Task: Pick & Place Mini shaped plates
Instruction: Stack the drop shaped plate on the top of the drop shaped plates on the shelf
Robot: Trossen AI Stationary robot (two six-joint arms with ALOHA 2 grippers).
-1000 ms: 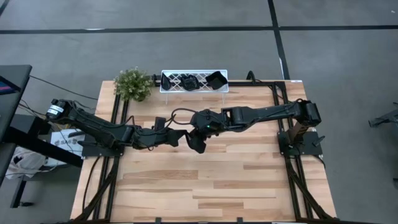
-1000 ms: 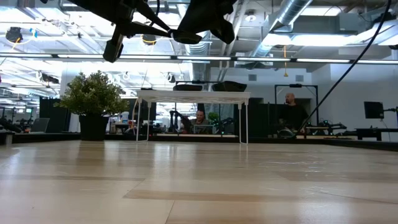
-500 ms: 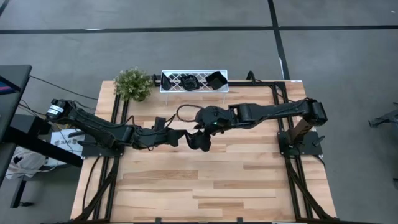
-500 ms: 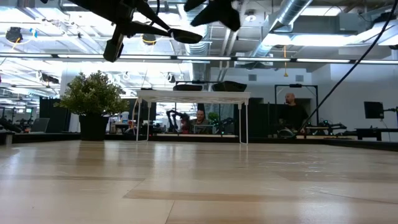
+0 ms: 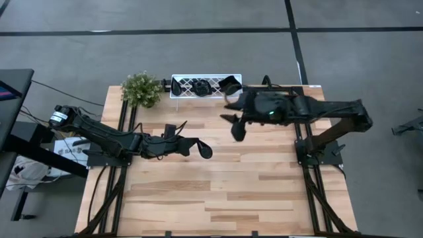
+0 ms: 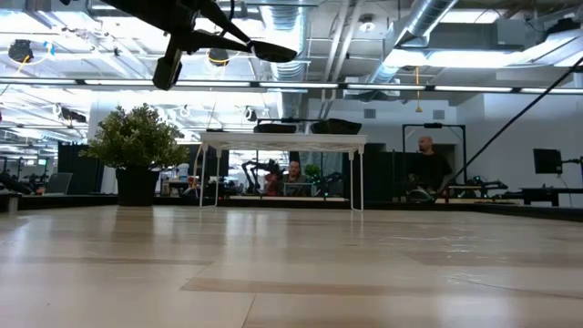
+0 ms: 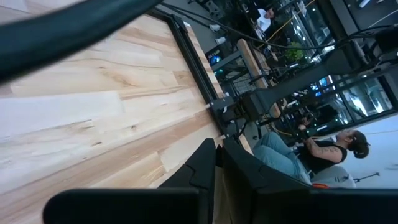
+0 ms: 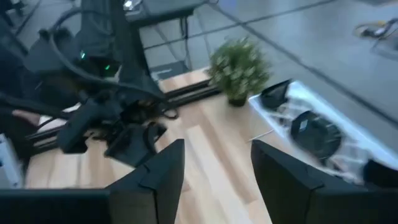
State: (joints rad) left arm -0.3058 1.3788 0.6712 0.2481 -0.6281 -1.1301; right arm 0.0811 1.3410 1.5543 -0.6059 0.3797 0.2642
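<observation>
Across the wooden table (image 5: 218, 192), seen from above, both dark arms stretch toward the middle. From the near-left side the left arm (image 5: 106, 135) reaches in, and from the right the right arm (image 5: 324, 112) angles toward the far edge.

At the far edge stands the white lattice tray (image 5: 206, 86) on thin legs, with the green potted plant (image 5: 141, 89) just beside it on its left. Three mini shaped plates sit on the tray: one at the left end (image 5: 178, 86), one near the middle (image 5: 201, 84), one at the right end (image 5: 229, 84).

Left of the table's centre hovers the left gripper (image 5: 198, 147), its fingers pinched shut on the edge of a glossy black plate (image 5: 205, 150) that sticks out past the fingertips. The low view shows this plate (image 6: 273, 52) held flat, high above the tabletop.

Nearer the tray, the right gripper (image 5: 235, 127) hangs with its fingers (image 8: 273, 180) partly open and nothing between them; its wrist view looks past them to the tray, the plant and the left arm.
</observation>
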